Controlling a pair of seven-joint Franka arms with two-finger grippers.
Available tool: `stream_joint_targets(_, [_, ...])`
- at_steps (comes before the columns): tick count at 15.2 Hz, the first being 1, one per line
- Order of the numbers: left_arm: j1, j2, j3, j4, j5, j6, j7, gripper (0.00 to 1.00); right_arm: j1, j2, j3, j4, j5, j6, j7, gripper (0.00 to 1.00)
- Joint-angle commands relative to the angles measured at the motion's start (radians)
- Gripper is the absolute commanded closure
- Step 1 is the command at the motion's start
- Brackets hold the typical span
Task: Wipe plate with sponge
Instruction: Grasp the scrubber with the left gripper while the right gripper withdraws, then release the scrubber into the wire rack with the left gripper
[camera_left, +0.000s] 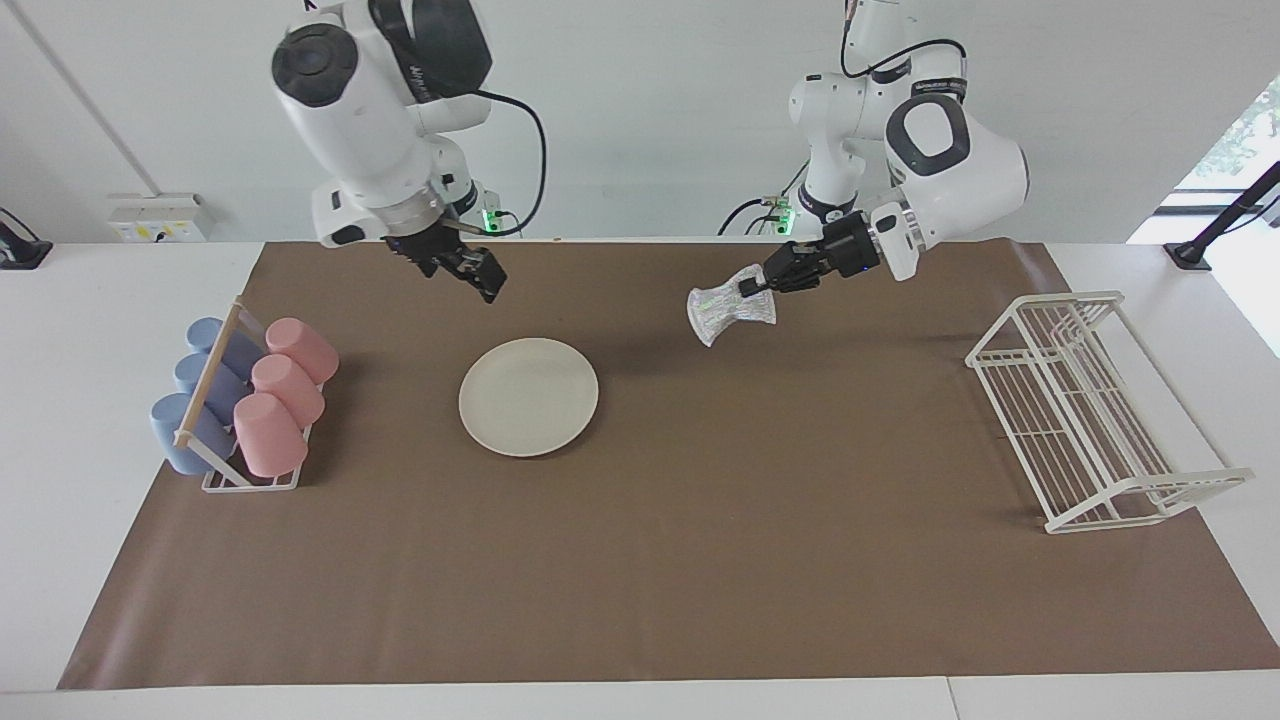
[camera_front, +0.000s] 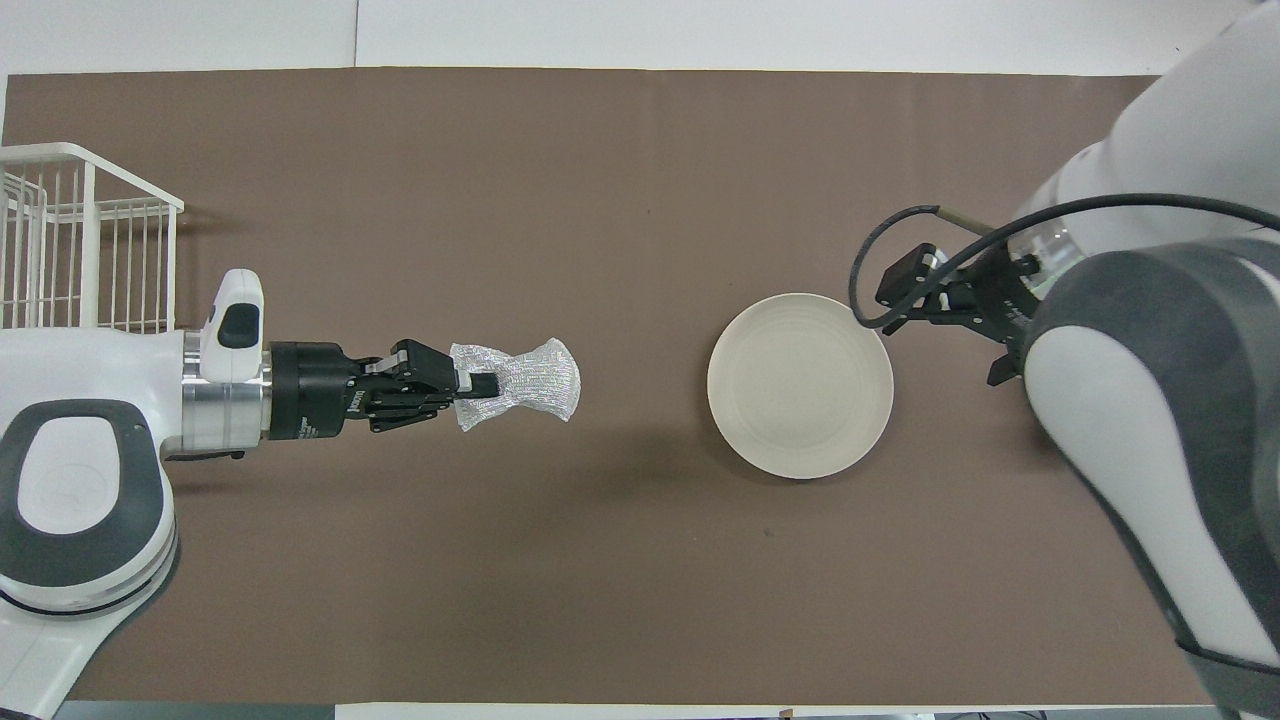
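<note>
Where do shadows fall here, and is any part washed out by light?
Facing view: a soft shadow lies on the brown mat under the raised sponge, and a bright window glares at the edge past the white rack. Overhead view: even light, a faint shadow beside the plate.

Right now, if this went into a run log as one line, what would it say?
left gripper: shut on sponge, in the air | right gripper: open, empty, raised beside plate | plate: on brown mat, not yet wiped

One plate (camera_left: 528, 397), one sponge (camera_left: 730, 308) — three pink cups (camera_left: 283, 393), three blue cups (camera_left: 200, 391).
</note>
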Motion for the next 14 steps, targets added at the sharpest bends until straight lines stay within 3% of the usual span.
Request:
stream_joint_targets(1, [0.059, 0.063, -0.007, 0.169, 0.220, -0.101, -0.128, 1.00, -0.031, -0.045, 0.017, -0.030, -0.086, -0.007, -0.149, 0.00])
stream_joint_targets(4, [0.097, 0.167, -0.006, 0.393, 0.459, -0.265, -0.197, 1.00, -0.036, -0.060, 0.017, -0.037, -0.111, -0.009, -0.164, 0.00])
stream_joint_targets(7, [0.097, 0.224, -0.007, 0.533, 0.686, -0.359, -0.212, 1.00, -0.047, -0.060, 0.004, -0.040, -0.110, -0.006, -0.160, 0.00])
stream_joint_targets(14, [0.039, 0.227, -0.021, 0.552, 1.292, -0.407, -0.197, 1.00, -0.094, -0.063, 0.004, -0.037, -0.111, -0.009, -0.250, 0.00])
